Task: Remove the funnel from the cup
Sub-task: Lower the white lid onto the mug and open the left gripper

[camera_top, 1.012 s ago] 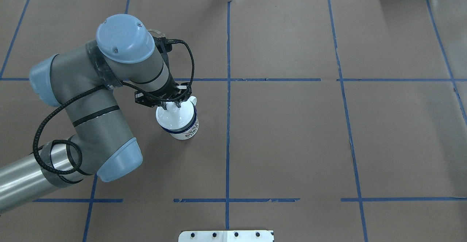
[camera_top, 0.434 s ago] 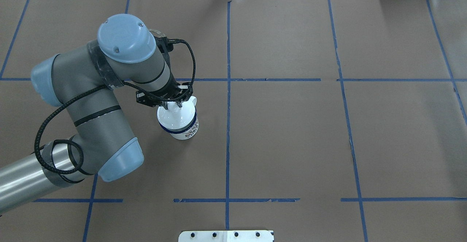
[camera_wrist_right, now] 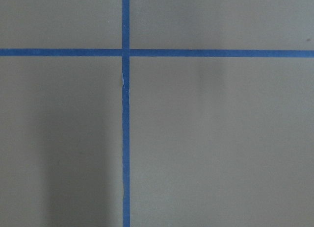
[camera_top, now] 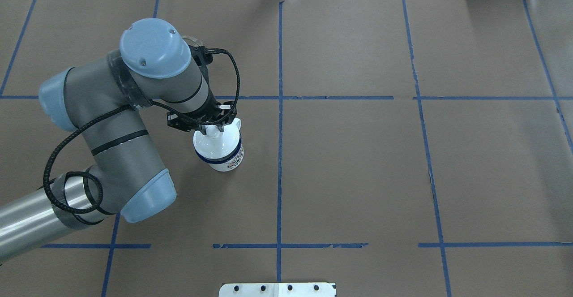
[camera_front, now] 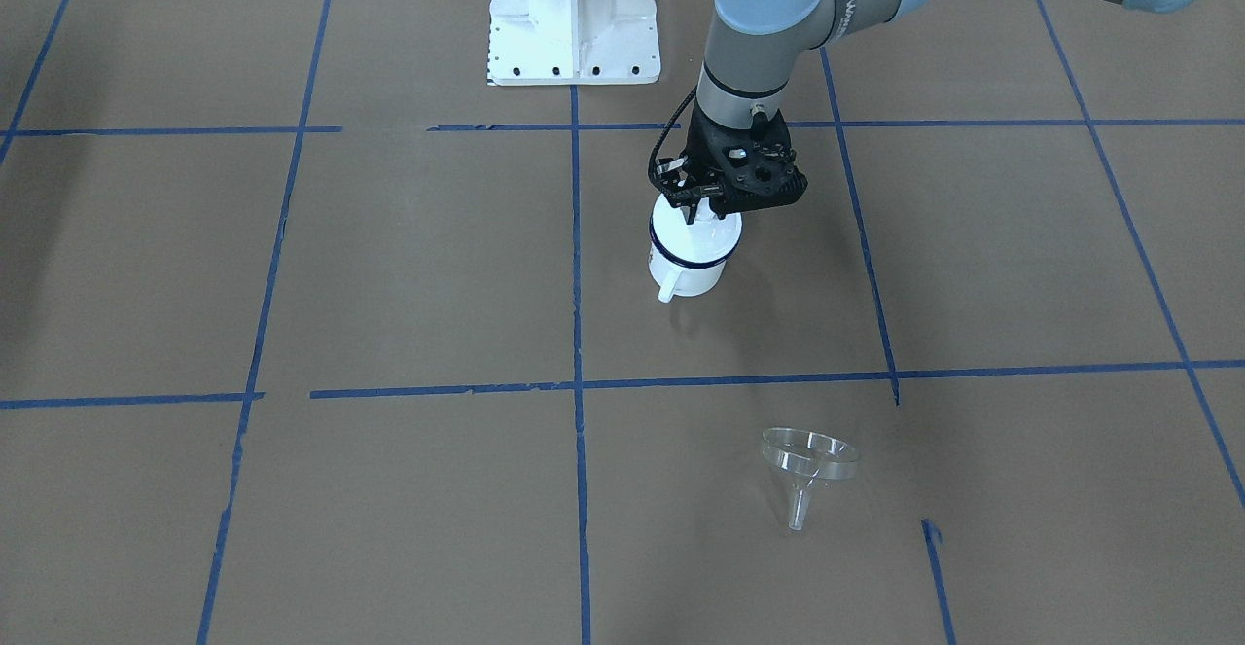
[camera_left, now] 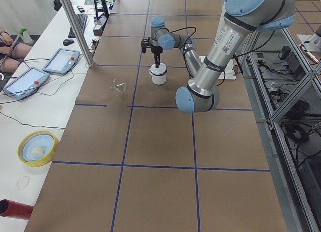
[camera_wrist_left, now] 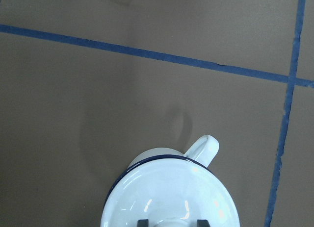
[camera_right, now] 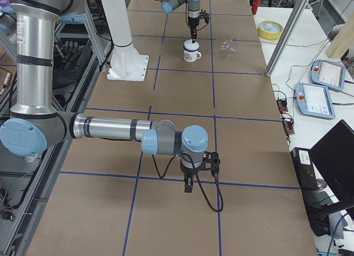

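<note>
Funnel point(camera_front: 808, 468) (just one) lies apart from one cup point(camera_front: 687, 270), one lid point(camera_wrist_left: 171, 192).

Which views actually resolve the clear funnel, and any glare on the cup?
Front-facing view: funnel crisp, rim and spout outlined on the brown paper. Exterior left: just a faint glint. Left wrist: funnel cropped at the top edge; bright glare spots on the lid capping the cup.

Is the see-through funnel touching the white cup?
Apart. The front-facing view shows the funnel lying alone on the table, with a blue tape line running between it and the cup.
</note>
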You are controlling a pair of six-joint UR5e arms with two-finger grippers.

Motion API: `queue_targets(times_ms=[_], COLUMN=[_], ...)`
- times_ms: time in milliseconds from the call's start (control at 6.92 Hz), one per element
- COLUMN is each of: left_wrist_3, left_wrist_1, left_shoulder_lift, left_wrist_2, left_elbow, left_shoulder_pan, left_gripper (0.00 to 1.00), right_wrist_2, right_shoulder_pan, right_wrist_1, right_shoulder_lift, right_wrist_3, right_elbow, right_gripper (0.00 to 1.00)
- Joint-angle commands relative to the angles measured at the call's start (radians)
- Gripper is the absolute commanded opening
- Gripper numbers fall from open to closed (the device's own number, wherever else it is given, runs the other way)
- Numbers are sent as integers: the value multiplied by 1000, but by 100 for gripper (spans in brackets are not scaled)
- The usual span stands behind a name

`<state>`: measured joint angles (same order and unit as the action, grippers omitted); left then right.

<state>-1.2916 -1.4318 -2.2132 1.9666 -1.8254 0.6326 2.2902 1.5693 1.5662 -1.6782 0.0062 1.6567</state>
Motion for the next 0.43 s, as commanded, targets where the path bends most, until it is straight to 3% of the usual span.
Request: queue_targets(times_ms=[0, 289], left_wrist_3=[2, 2], left_wrist_1=[-12, -10], left_shoulder_lift=[3, 6], left_wrist_2=[-5, -6], left_elbow=[-3, -14], left_shoulder_pan=[-1, 1], left_gripper=[100, 100], right_wrist_2=[0, 0], right_shoulder_pan=[0, 0], right_wrist_1=[0, 0], right_shoulder_lift=[0, 0], right_wrist_3=[0, 0], right_elbow=[0, 0], right_gripper=[100, 100])
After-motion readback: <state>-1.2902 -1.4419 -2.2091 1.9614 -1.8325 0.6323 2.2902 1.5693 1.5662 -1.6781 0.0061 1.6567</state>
